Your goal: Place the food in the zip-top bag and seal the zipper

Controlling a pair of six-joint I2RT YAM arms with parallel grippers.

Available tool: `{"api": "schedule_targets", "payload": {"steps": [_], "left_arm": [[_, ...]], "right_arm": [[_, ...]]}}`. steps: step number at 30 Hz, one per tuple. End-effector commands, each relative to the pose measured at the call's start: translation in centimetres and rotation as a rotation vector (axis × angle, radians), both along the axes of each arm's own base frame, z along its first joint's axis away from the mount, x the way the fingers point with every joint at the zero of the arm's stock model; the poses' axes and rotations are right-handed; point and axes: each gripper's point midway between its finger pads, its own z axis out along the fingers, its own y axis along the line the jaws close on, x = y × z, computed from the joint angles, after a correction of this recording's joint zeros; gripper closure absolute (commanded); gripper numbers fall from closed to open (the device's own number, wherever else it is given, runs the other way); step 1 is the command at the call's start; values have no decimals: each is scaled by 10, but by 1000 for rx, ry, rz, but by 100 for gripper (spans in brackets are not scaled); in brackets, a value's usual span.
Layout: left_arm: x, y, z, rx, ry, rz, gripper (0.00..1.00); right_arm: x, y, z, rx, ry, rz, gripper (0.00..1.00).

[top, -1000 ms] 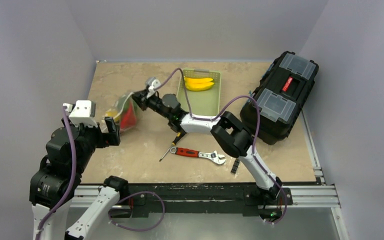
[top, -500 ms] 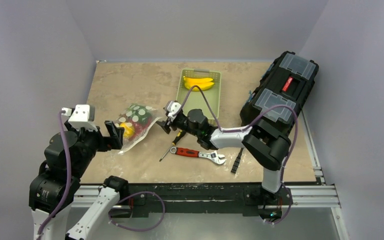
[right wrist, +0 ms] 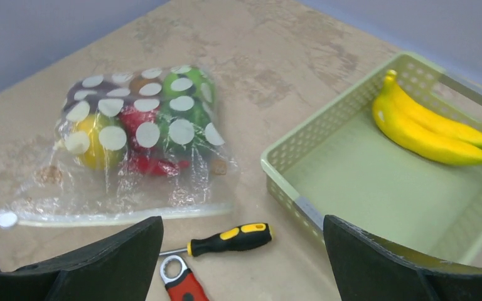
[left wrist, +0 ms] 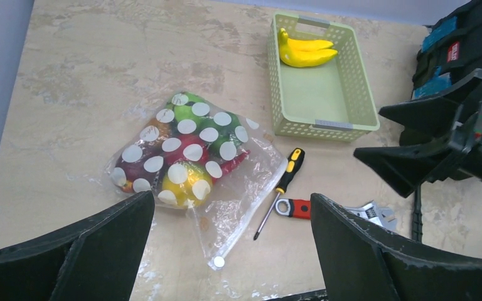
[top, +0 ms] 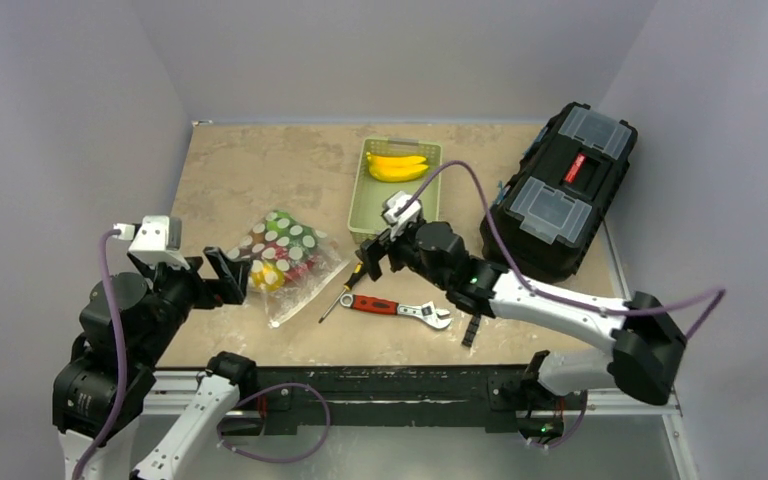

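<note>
- The black toolbox (top: 560,195) stands closed at the right side of the table, well apart from the work (I think it has no part in the task).
- The pale green basket (top: 407,210) sits at the far middle. It holds only a bunch of yellow bananas (top: 397,166) at its far end, so this food is not yet in the bag.
- The zip-top bag (left wrist: 226,194) lies flat to the left of the basket. Red, green and yellow fruits (left wrist: 185,150) are crowded at its closed end, which leaves the mouth side flat.
- The left gripper (left wrist: 231,204) hovers near the bag, its jaws spread wide and holding nothing.
- The right gripper (right wrist: 241,222) hangs between the bag and the basket, equally wide and empty. From there it could probably reach either one.
- The screwdriver (top: 353,285) and the wrench (top: 400,310) lie just beside the bag's mouth.
- The zipper (right wrist: 119,214) runs along that edge. I cannot tell whether it is pressed shut.
</note>
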Motion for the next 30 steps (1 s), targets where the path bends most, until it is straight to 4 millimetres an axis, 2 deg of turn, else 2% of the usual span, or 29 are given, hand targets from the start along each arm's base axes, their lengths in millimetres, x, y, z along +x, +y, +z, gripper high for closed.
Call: {"api": "schedule_targets", "payload": {"steps": [1,6,9,12,16,19,22,30], "left_arm": [[-9,-5,25,-64,-77,-23,6],[-13,-3,40,-77,-129,-25,5],[-16,-2,47,-79,-148,-27,5],[-17,-4,54,-87,-167,-36,5],[-18,-9,62,-102,-188,-66,5],[-17,-15,67,-121,-197,-94,5],[-13,-18,69,-119,-200,-102,5],[-5,-15,70,-82,-204,-89,5]], "right_arm": [[-7,-62,30,13,184,-289,1],[-25,-113,86,111,129,-372,1],[-34,-150,123,191,69,-445,1],[-44,-189,153,257,15,-528,1],[-57,-224,183,317,-20,-584,1],[-64,-247,199,360,-46,-639,1],[-69,-260,213,415,-59,-656,1],[-70,-276,218,435,-71,-719,1]]}}
